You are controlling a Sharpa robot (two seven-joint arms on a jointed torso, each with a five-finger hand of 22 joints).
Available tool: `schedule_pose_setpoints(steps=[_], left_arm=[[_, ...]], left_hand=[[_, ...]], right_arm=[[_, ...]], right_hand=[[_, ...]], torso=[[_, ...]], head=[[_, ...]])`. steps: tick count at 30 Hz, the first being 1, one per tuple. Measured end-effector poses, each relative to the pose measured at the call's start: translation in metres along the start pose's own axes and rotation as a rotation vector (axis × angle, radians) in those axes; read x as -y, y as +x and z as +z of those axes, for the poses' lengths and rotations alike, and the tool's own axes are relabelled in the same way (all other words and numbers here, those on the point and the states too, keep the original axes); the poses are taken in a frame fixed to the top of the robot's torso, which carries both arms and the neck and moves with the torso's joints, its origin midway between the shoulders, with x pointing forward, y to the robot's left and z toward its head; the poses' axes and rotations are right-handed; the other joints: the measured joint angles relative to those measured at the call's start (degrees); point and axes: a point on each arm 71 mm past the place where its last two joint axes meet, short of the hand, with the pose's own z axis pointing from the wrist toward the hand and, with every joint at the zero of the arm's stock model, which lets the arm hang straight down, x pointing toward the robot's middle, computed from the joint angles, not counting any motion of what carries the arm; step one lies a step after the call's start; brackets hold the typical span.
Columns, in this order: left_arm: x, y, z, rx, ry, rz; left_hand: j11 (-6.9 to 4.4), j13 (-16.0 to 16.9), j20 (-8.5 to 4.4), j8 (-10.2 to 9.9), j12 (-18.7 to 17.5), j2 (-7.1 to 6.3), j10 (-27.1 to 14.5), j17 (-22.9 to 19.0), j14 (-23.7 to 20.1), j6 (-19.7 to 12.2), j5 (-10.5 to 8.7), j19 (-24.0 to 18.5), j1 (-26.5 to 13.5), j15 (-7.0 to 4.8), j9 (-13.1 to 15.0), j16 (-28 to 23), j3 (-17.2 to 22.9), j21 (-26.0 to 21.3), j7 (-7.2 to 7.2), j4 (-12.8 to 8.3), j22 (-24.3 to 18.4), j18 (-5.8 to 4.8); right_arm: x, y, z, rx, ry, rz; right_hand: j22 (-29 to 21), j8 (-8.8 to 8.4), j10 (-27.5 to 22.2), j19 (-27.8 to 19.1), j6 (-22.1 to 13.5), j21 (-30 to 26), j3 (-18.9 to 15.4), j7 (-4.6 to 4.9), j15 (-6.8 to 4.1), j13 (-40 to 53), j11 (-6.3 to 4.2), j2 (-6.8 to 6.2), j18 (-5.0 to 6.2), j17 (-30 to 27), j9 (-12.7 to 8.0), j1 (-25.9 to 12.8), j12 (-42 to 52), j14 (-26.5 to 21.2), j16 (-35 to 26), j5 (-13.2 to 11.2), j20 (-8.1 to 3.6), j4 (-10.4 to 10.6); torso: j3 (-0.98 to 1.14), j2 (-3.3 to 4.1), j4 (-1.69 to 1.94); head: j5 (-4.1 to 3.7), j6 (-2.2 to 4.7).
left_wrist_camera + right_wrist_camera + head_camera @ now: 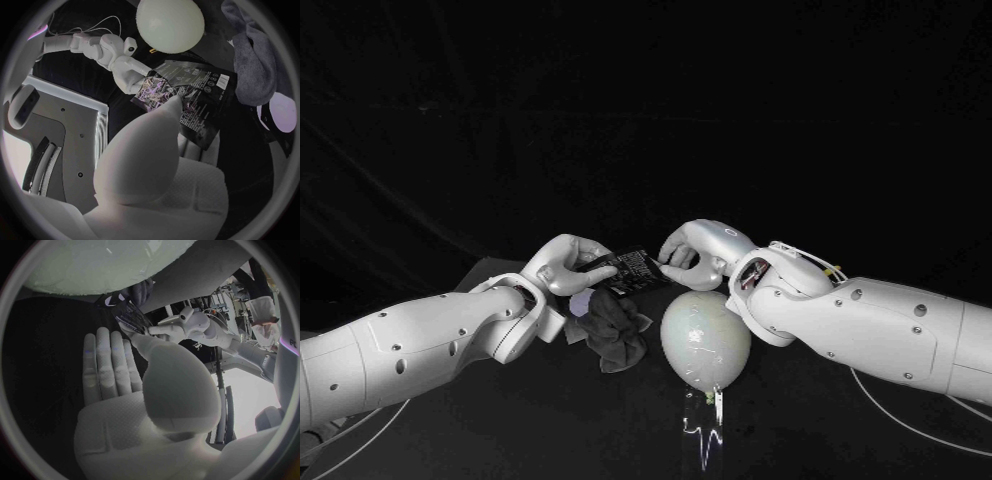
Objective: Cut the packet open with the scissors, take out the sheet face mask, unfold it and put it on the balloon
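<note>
Packet [635, 268] held up off the table [502, 420], between both hands. Left hand [568, 266] pinches one end; right hand [692, 256] is at the opposite end, not yet gripping it. Judged purpose: get it taut so an edge can be worked open. Cannot tell if it is cut. Balloon [705, 338] lies just below, toward the table's near edge, with grey cloth [612, 338] just beside it.
</note>
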Motion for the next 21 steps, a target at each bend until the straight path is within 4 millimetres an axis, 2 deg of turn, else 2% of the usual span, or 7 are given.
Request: schedule_pose_setpoints(steps=[3, 6, 10, 12, 15, 18, 21], left_arm=[[0.0003, 0.0003, 0.0000, 0.000, 0.000, -0.002], [0.0010, 0.0013, 0.0000, -0.001, 0.001, -0.005], [0.0022, 0.0030, 0.0001, -0.004, 0.003, -0.010], [0.0030, 0.0034, 0.0003, -0.005, 0.005, -0.011], [0.0046, 0.0031, 0.0010, -0.004, 0.008, -0.012], [0.0071, 0.0026, 0.0021, -0.004, 0.014, -0.013], [0.0091, 0.0025, 0.0031, -0.004, 0.018, -0.014]], left_hand=[[0.00, 0.0, 0.00, 0.0, 0.0, -0.01, 0.0, 0.0, 0.0, -0.1, 0.00, 0.0, 0.0, 0.00, 0.0, 0.0, 0.0, 0.0, -0.07, 0.0, 0.0, 0.00], [0.00, 0.0, 0.00, 0.0, 0.0, -0.02, 0.0, 0.0, 0.0, 0.0, -0.01, 0.0, 0.0, 0.00, 0.1, 0.0, 0.0, 0.0, 0.03, 0.0, 0.0, 0.00], [0.00, 0.0, 0.00, 0.0, 0.0, -0.02, 0.0, 0.0, 0.0, 0.1, -0.10, 0.0, 0.0, 0.00, 0.1, 0.0, 0.0, 0.0, 0.13, 0.0, 0.0, 0.00], [0.00, 0.0, 0.00, 0.0, 0.0, -0.02, 0.0, 0.0, 0.0, 0.1, -0.11, 0.0, 0.0, 0.00, 0.1, 0.0, 0.0, 0.0, 0.13, 0.0, 0.0, 0.00], [0.00, 0.0, 0.00, -0.2, 0.0, -0.02, 0.0, 0.0, 0.0, 0.1, -0.15, 0.0, 0.0, 0.00, 0.3, 0.0, 0.0, 0.0, 0.13, 0.0, 0.0, 0.00], [0.01, 0.0, 0.00, -0.2, -0.1, -0.02, 0.0, 0.0, 0.0, 0.1, 0.04, 0.0, 0.0, 0.00, 0.3, 0.0, 0.0, 0.0, 0.13, 0.0, 0.0, -0.01], [0.01, 0.0, 0.00, -0.1, -0.2, -0.03, 0.0, 0.0, 0.0, 0.1, 0.06, 0.0, 0.0, 0.00, 0.3, 0.0, 0.0, 0.0, 0.13, 0.0, 0.0, 0.00]], right_arm=[[-0.0001, 0.0004, 0.0003, -0.003, -0.004, 0.002], [-0.0009, 0.0010, 0.0011, -0.007, -0.009, 0.005], [-0.0031, 0.0022, 0.0028, -0.012, -0.017, 0.011], [-0.0039, 0.0028, 0.0037, -0.014, -0.021, 0.013], [-0.0047, 0.0034, 0.0053, -0.016, -0.025, 0.015], [-0.0059, 0.0043, 0.0072, -0.018, -0.028, 0.017], [-0.0071, 0.0049, 0.0085, -0.020, -0.031, 0.020]], right_hand=[[-0.1, 0.00, -0.8, -0.1, -0.5, -0.3, 0.0, 0.29, 0.31, -0.1, 0.21, -0.24, -0.04, 0.1, 0.0, -0.6, 0.0, -0.5, -0.4, -2.7, 0.09, 0.0], [-0.2, -0.25, -1.0, -0.3, -0.8, -0.5, 0.0, 0.38, 0.41, -0.1, 0.40, -0.62, -0.33, 0.1, 0.0, -1.0, 0.0, -0.8, -0.6, -4.0, 0.30, 0.0], [-0.2, -0.25, -1.2, -0.3, -1.0, -0.5, -0.2, 0.59, 0.51, -0.1, 0.61, -0.37, -0.34, 0.1, 0.0, -1.4, 0.0, -1.1, -0.6, -4.0, 0.30, 0.2], [-0.2, -0.25, -1.2, -0.5, -1.0, -0.7, -0.5, 0.59, 0.53, -0.1, 0.61, -0.75, -0.34, 0.2, 0.0, -1.8, 0.0, -1.1, -0.7, -4.0, 0.50, 0.5], [-0.3, -0.25, -1.4, -0.5, -1.2, -0.7, -0.9, 0.77, 0.82, -0.1, 0.81, -0.45, -0.35, 0.2, 0.0, -2.1, 0.0, -1.4, -0.9, -4.0, 0.50, 0.6], [-0.3, -0.25, -1.4, -0.5, -1.2, -0.9, -1.1, 0.78, 0.82, -0.1, 0.81, -0.75, -0.36, 0.2, 0.0, -2.4, 0.0, -1.4, -0.9, -4.0, 0.50, 0.8], [-0.4, -0.24, -1.4, -0.7, -1.2, -1.0, -1.2, 0.78, 0.82, -0.1, 0.81, -0.45, -0.36, 0.3, 0.0, -2.7, 0.0, -1.4, -0.9, -4.0, 0.70, 0.9]], torso=[[0.01, 0.00, 0.00], [0.00, -0.01, 0.00], [-0.03, -0.01, 0.00], [-0.03, -0.02, 0.01], [-0.03, -0.02, 0.01], [-0.03, -0.02, 0.04], [-0.02, 0.00, 0.05]], head=[[-0.03, 0.01], [-0.05, 0.00], [-0.08, -0.02], [-0.12, -0.03], [-0.14, -0.02], [-0.16, -0.03], [-0.18, -0.03]])
